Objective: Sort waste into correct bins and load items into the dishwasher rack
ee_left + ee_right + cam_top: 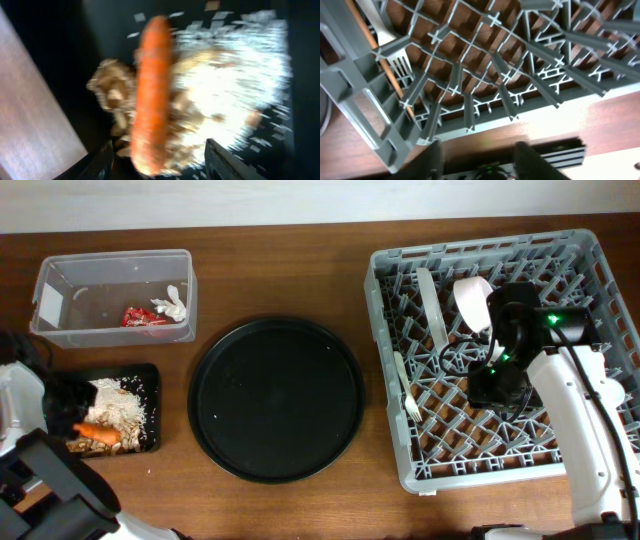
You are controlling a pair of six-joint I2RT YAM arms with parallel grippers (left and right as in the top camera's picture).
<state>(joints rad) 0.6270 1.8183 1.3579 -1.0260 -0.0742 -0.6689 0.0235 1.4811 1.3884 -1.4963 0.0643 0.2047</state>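
Observation:
An orange carrot (152, 90) lies on pale rice-like scraps (230, 85) and a brown lump (112, 95) in the shallow black tray (150, 375). My left gripper (162, 162) hangs just over the carrot's near end, open, with a gap on each side. From overhead the carrot (97, 433) shows at the tray's front and my left gripper (72, 408) is beside it. The clear tub (60, 275) holds the red wrapper (138, 318) and white tissue (172, 304). My right gripper (485, 160) is open and empty above the grey rack (590, 275). A cream fork (395, 62) lies in the rack.
A large round black tray (276, 399) sits between the bins and the rack. A white plate (431, 305) and a white bowl (472, 298) stand upright in the rack's back rows. My right arm (570, 395) reaches over the rack's right side.

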